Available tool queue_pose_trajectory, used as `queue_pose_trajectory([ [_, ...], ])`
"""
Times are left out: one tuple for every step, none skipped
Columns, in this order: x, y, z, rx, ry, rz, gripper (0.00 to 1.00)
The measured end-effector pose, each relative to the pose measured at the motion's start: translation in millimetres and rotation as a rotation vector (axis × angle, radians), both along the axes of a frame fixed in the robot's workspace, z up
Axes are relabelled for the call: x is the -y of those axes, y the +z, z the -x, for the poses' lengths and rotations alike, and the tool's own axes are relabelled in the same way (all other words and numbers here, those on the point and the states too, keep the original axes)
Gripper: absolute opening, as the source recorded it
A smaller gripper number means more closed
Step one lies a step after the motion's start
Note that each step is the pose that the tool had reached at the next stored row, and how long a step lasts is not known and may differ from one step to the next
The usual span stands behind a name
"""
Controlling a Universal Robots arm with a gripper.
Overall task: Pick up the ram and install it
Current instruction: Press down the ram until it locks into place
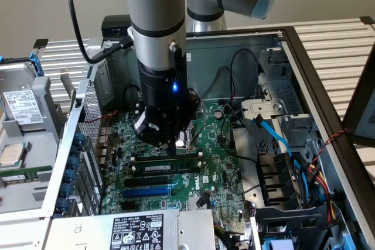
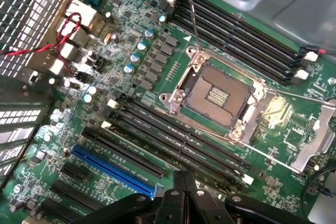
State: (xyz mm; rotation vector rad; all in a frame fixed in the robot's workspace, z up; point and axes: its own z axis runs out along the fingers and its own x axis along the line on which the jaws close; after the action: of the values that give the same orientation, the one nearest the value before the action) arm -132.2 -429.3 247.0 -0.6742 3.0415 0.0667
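Ram (image 1: 167, 167) seated among black slots below the pincer (image 1: 170, 144) in the exterior view; pincer's grip unclear.

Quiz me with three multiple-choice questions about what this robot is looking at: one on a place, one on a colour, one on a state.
1. Where is the gripper?
A. Over the motherboard inside the open computer case
B. Over a keyboard
C. Over the floor

2. What colour is the one coloured slot among the black ones?
A. Red
B. Yellow
C. Blue

3. What state is the processor socket in?
A. Under a fan
B. Uncovered, contacts showing
C. Wrapped in tape

Answers: 1 A, the arm reaches down into the case above the board. 2 C, the wrist view shows it bright blue. 3 B, nothing sits on the socket.
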Motion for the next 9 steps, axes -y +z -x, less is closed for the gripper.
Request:
queue_pose_trajectory([
  [0.0, -0.2, 0.0, 0.0000, -0.018, 0.0000, 0.10],
  [0.0, -0.4, 0.0, 0.0000, -0.035, 0.0000, 0.10],
  [0.0, -0.6, 0.0, 0.0000, -0.054, 0.0000, 0.10],
  [0.0, -0.8, 0.0, 0.0000, -0.072, 0.0000, 0.10],
  [0.0, -1.0, 0.0, 0.0000, -0.090, 0.0000, 0.10],
  [0.0, -1.2, 0.0, 0.0000, -0.110, 0.0000, 0.10],
  [0.0, -1.4, 0.0, 0.0000, -0.128, -0.0001, 0.10],
  [0.0, -1.6, 0.0, 0.0000, -0.145, 0.0001, 0.10],
  [0.0, -1.8, 0.0, 0.0000, -0.164, 0.0000, 0.10],
])
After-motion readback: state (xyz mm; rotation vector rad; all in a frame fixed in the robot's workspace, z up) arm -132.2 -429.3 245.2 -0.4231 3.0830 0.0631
